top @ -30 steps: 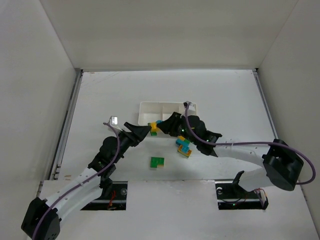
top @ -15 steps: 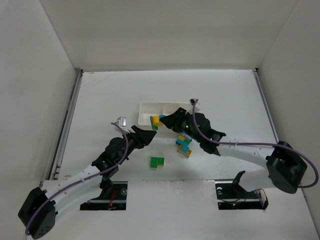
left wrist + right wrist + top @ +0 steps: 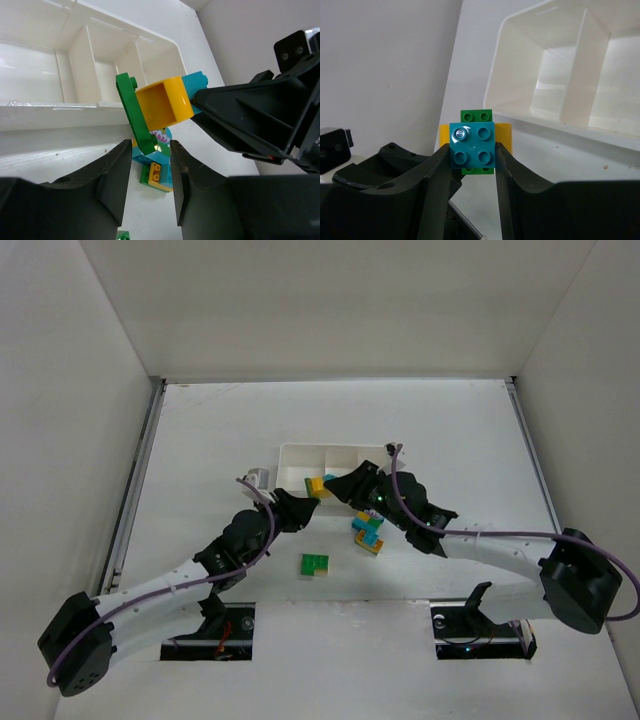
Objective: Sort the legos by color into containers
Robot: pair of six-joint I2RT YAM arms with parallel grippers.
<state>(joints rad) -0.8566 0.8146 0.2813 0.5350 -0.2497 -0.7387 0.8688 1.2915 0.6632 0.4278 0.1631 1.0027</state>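
Observation:
My right gripper (image 3: 328,486) is shut on a clump of legos (image 3: 316,485), held just in front of the white tray (image 3: 300,452). In the right wrist view the fingers (image 3: 437,172) clamp the cyan brick (image 3: 472,145), with a green plate (image 3: 476,116) and a yellow brick (image 3: 504,131) behind it. My left gripper (image 3: 306,506) is open. In the left wrist view its fingertips (image 3: 116,170) stand on either side of the lower end of the green plate (image 3: 131,112), which is joined to the yellow brick (image 3: 162,102). All three tray compartments (image 3: 95,65) look empty.
A second mixed clump (image 3: 367,533) lies on the table right of the grippers; it also shows in the left wrist view (image 3: 157,172). A lone green brick (image 3: 316,564) lies nearer the arm bases. White walls enclose the table.
The right gripper lifted the clump and carried it slightly right, toward the tray. The left gripper followed it rightward, and its fingertips now reach the green plate.

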